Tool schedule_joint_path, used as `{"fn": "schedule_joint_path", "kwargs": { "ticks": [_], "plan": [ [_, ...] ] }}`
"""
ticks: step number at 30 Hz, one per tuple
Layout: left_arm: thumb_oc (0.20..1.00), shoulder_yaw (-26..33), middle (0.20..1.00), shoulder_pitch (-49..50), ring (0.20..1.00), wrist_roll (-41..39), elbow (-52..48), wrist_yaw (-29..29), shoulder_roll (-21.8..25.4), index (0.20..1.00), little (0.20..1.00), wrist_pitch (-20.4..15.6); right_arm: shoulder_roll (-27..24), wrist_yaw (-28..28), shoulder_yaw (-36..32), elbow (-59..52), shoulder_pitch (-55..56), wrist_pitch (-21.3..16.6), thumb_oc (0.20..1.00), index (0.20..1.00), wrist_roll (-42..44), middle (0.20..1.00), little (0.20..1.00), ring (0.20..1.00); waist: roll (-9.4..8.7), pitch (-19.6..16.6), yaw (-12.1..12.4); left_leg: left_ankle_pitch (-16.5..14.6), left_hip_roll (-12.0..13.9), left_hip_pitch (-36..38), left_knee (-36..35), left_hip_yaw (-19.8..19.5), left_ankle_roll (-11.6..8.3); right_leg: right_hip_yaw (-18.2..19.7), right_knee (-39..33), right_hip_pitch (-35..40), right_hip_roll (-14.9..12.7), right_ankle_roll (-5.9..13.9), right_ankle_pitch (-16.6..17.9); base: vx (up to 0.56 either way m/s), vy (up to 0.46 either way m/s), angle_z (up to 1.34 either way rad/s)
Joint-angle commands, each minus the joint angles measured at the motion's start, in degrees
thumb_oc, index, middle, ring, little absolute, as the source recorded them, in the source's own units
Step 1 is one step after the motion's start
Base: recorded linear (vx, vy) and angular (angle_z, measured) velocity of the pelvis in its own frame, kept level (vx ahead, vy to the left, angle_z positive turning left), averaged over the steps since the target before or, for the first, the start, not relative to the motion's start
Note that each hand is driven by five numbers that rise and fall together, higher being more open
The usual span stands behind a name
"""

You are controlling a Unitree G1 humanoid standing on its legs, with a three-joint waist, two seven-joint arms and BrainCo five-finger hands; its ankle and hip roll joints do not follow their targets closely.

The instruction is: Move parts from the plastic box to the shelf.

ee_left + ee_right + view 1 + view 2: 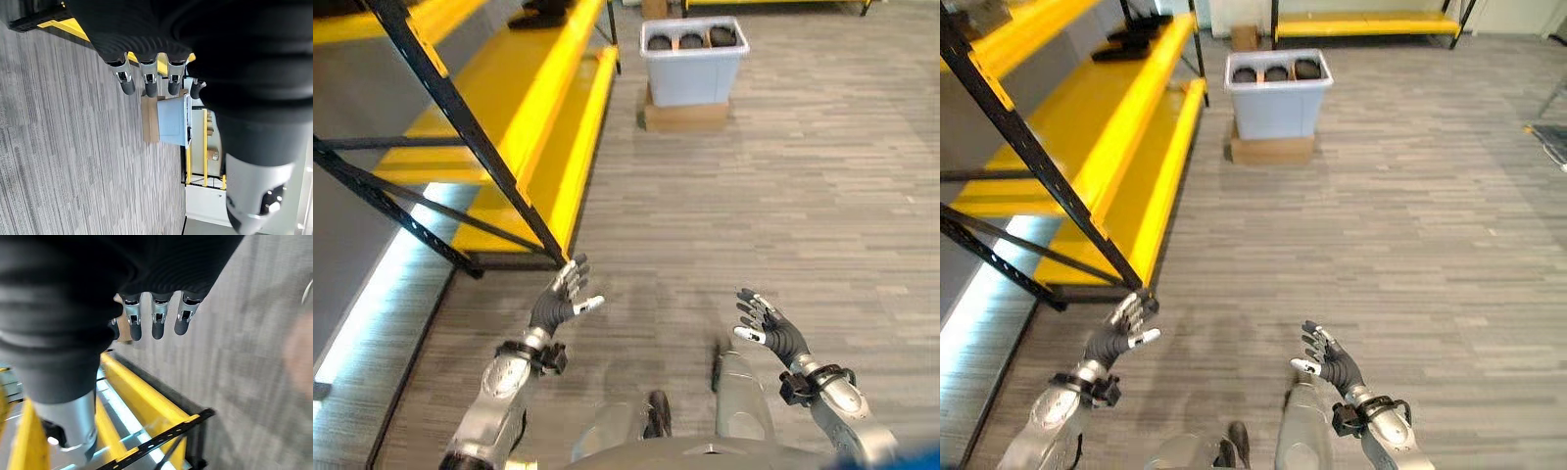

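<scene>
Stood on the grey wood-grain plank floor, well short of the pale blue plastic box at the far end of it. Held out the left robot hand and the right robot hand ahead of the body at about the same height, well apart from each other, both empty, with fingers straight and spread and thumbs turned inward. Confirmed as much in the wrist views: relaxed dark-tipped fingers of the left robot hand over bare floor, likewise the fingers of the right.

Located the task's things, three dark rounded parts, side by side in the open top of the box, itself raised on a flat brown cardboard carton. Too far off to tell the shape of the parts more closely. Found the yellow-decked shelf with black steel uprights along the left edge of the floor, its far end near the box, with some dark items already lying on an upper deck.

Judged the step in hand as the approach to the box. Advisable: to walk straight down the open floor, keeping clear of the shelf's near black corner post beside the left robot hand; to halt squarely before the box's near rim; to keep both robot hands unclenched and level until above the parts, then to reach down from overhead.
</scene>
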Motion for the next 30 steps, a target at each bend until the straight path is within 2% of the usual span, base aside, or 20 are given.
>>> {"fn": "schedule_joint_path", "kwargs": {
  "ticks": [1,4,6,10,11,13,14,16,17,18,19,20,22,23,24,25,26,28,29,30],
  "plan": [
    [1.000,-0.38,1.000,3.16,1.000,0.59,-4.06,1.53,-1.72,1.000,1.000,-3.21,-1.96,-1.21,-2.99,0.88,-4.84,-3.71,1.000,1.000,0.32,1.000,1.000,1.000,1.90,-5.05,0.96,-2.18,3.82,14.28,-16.62,-4.98,-2.46,-0.87,-2.11,7.25,4.56,-4.93,7.23,0.42,-0.179,0.12],
    [1.000,-0.85,1.000,2.05,1.000,0.32,-3.90,1.79,-1.70,1.000,1.000,-3.53,-2.10,-1.56,-3.46,1.16,-5.40,-3.88,1.000,1.000,0.45,1.000,1.000,1.000,2.51,-5.97,0.38,-2.24,5.44,14.79,-17.11,-5.41,-3.20,-1.03,-0.27,6.45,6.00,-5.77,5.59,0.28,-0.136,0.33],
    [1.000,-2.39,1.000,-1.76,1.000,-0.05,-4.26,3.47,-0.90,1.000,1.000,-4.08,-2.36,-3.25,-3.90,1.88,-8.44,-4.84,1.000,1.000,1.12,1.000,1.000,1.000,3.62,-6.60,-0.67,-2.12,8.80,16.11,-18.45,-5.99,-4.68,-1.14,6.89,2.91,8.79,-7.40,0.88,0.34,-0.244,0.57],
    [1.000,-2.83,1.000,-3.53,1.000,0.04,-3.74,4.56,-1.01,1.000,1.000,-4.10,-2.49,-4.16,-4.06,2.12,-9.63,-5.01,1.000,1.000,0.79,1.000,1.000,1.000,4.11,-6.77,-0.93,-0.71,10.57,16.55,-17.33,-5.71,-5.71,-1.28,8.59,3.09,10.45,-8.52,-1.58,0.22,-0.169,0.03],
    [1.000,-2.68,1.000,-3.65,1.000,0.26,-4.16,4.88,-1.16,1.000,1.000,-4.18,-2.40,-4.52,-4.23,1.98,-9.81,-5.26,1.000,1.000,1.07,1.000,1.000,1.000,4.52,-6.75,-0.90,3.30,12.00,14.93,-13.00,-5.35,-6.96,-1.40,8.40,4.23,11.78,-9.64,-2.83,0.22,-0.209,-0.15],
    [1.000,-2.86,1.000,-3.98,1.000,-0.10,-4.29,4.98,-1.25,1.000,1.000,-4.09,-2.72,-4.90,-4.34,1.83,-10.15,-5.39,1.000,1.000,1.38,1.000,1.000,1.000,4.58,-6.35,-0.39,8.84,12.83,10.98,-3.39,-5.82,-7.71,-1.25,7.63,6.74,13.39,-11.29,-4.29,0.17,-0.186,-0.06],
    [1.000,-2.86,1.000,-4.01,1.000,-0.10,-4.28,4.98,-1.21,1.000,1.000,-4.08,-2.68,-4.89,-4.34,1.83,-10.17,-5.39,1.000,1.000,1.38,1.000,1.000,1.000,4.47,-6.47,-0.47,9.07,12.72,10.67,-3.37,-5.92,-7.72,-1.30,7.27,6.67,13.28,-11.32,-3.96,0.13,-0.149,-0.16],
    [1.000,-3.10,1.000,-3.93,1.000,-0.12,-4.76,4.77,-1.08,1.000,1.000,-3.71,-3.08,-4.81,-4.62,1.18,-9.82,-5.56,1.000,1.000,1.66,1.000,1.000,1.000,3.95,-5.48,0.39,15.81,12.98,5.50,7.72,-7.42,-8.29,-1.01,5.65,9.84,14.59,-13.45,-4.97,0.13,-0.196,-0.18],
    [1.000,-3.37,1.000,-3.92,1.000,0.01,-4.75,4.80,-1.20,1.000,1.000,-3.47,-3.50,-5.08,-4.84,0.95,-9.69,-5.64,1.000,1.000,1.53,1.000,1.000,1.000,3.31,-3.79,1.58,16.24,11.60,1.26,13.56,-8.27,-7.94,-0.53,4.30,12.80,14.78,-14.36,-5.87,0.09,-0.166,0.01],
    [1.000,-3.38,1.000,-3.98,1.000,0.01,-4.74,4.81,-1.16,1.000,1.000,-3.47,-3.46,-5.08,-4.88,0.94,-9.72,-5.63,1.000,1.000,1.53,1.000,1.000,1.000,3.22,-3.89,1.42,16.44,11.46,0.89,13.66,-8.45,-7.91,-0.68,4.03,12.71,14.64,-14.36,-5.60,0.08,-0.110,0.00],
    [1.000,-3.41,1.000,-4.13,1.000,0.12,-4.65,4.93,-1.38,1.000,1.000,-3.34,-3.51,-5.32,-5.05,0.75,-9.81,-5.64,1.000,1.000,1.28,1.000,1.000,1.000,2.72,-3.18,1.90,14.36,10.40,-2.76,14.63,-8.33,-7.24,-0.64,3.53,13.79,14.06,-14.33,-5.97,0.07,-0.039,0.00],
    [1.000,-3.51,1.000,-4.18,1.000,0.21,-4.59,5.06,-1.68,1.000,1.000,-3.32,-3.65,-5.99,-5.19,0.79,-9.99,-5.81,1.000,1.000,1.06,1.000,1.000,1.000,2.44,-2.01,2.84,11.64,8.86,-7.24,13.30,-8.14,-6.44,-0.24,2.99,15.55,13.70,-14.05,-6.19,0.18,-0.029,0.05],
    [1.000,-3.45,1.000,-3.90,1.000,0.48,-4.57,5.27,-1.70,1.000,1.000,-3.70,-3.76,-6.10,-5.22,1.01,-10.34,-6.32,1.000,1.000,0.80,1.000,1.000,1.000,1.81,-0.89,4.15,11.04,8.34,-13.79,6.79,-8.29,-5.95,0.88,1.37,18.60,13.19,-13.64,-6.62,0.22,0.034,0.27],
    [1.000,-3.45,1.000,-3.95,1.000,0.62,-4.24,5.46,-1.78,1.000,1.000,-3.93,-3.43,-6.37,-5.00,1.63,-10.66,-6.60,1.000,1.000,0.60,1.000,1.000,1.000,2.14,-0.57,4.75,12.67,8.73,-15.84,1.77,-8.49,-6.32,1.21,1.14,19.74,13.58,-13.60,-7.40,0.14,0.041,0.03],
    [1.000,-3.48,1.000,-3.98,1.000,0.63,-4.18,5.47,-1.79,1.000,1.000,-3.96,-3.42,-6.38,-4.98,1.71,-10.70,-6.65,1.000,1.000,0.59,1.000,1.000,1.000,1.93,-0.51,4.83,12.76,8.59,-15.43,1.31,-8.32,-6.34,1.34,1.12,19.90,13.40,-13.59,-7.50,0.17,0.060,-0.28],
    [1.000,-3.44,1.000,-3.82,1.000,0.77,-4.12,5.64,-1.77,1.000,1.000,-4.12,-3.23,-6.57,-4.73,2.17,-10.77,-6.76,1.000,1.000,0.32,1.000,1.000,1.000,2.79,-0.29,5.70,16.19,8.59,-17.01,-3.60,-9.40,-7.00,1.68,1.17,21.01,14.43,-13.69,-8.13,0.44,0.091,-0.67],
    [1.000,-3.54,1.000,-3.67,1.000,1.49,-3.66,5.93,-1.61,1.000,1.000,-4.72,-2.89,-6.49,-3.42,2.83,-11.55,-7.00,1.000,1.000,-0.68,1.000,1.000,1.000,3.97,0.02,8.01,24.74,6.95,-17.19,-16.89,-13.84,-9.09,4.09,-0.24,25.88,16.76,-13.70,-10.36,0.43,0.092,-0.50],
    [1.000,-3.48,1.000,-3.97,1.000,1.41,-3.64,5.89,-1.53,1.000,1.000,-4.83,-2.59,-6.46,-3.05,3.05,-12.03,-6.95,1.000,1.000,-0.95,1.000,1.000,1.000,3.91,0.00,8.26,25.72,6.95,-16.27,-18.29,-13.62,-9.16,4.63,-0.69,27.37,16.68,-13.58,-11.12,0.33,0.077,-0.47],
    [1.000,-3.42,1.000,-3.74,1.000,1.44,-3.84,5.65,-1.62,1.000,1.000,-4.90,-2.29,-5.96,-2.57,2.97,-12.61,-6.85,1.000,1.000,-1.20,1.000,1.000,1.000,3.87,-0.43,8.35,23.26,6.66,-14.54,-17.80,-13.69,-8.07,5.58,-0.36,28.37,16.54,-13.38,-12.33,0.30,0.096,-0.64],
    [1.000,-3.14,1.000,-3.75,1.000,1.73,-4.22,5.73,-1.43,1.000,1.000,-5.17,-2.04,-5.58,-2.33,2.73,-12.42,-6.86,1.000,1.000,-1.63,1.000,1.000,1.000,3.97,-1.09,8.73,23.70,6.41,-13.81,-18.78,-14.86,-7.51,5.47,-0.88,29.07,16.24,-13.00,-12.36,0.20,0.070,-0.69]
  ]
}}
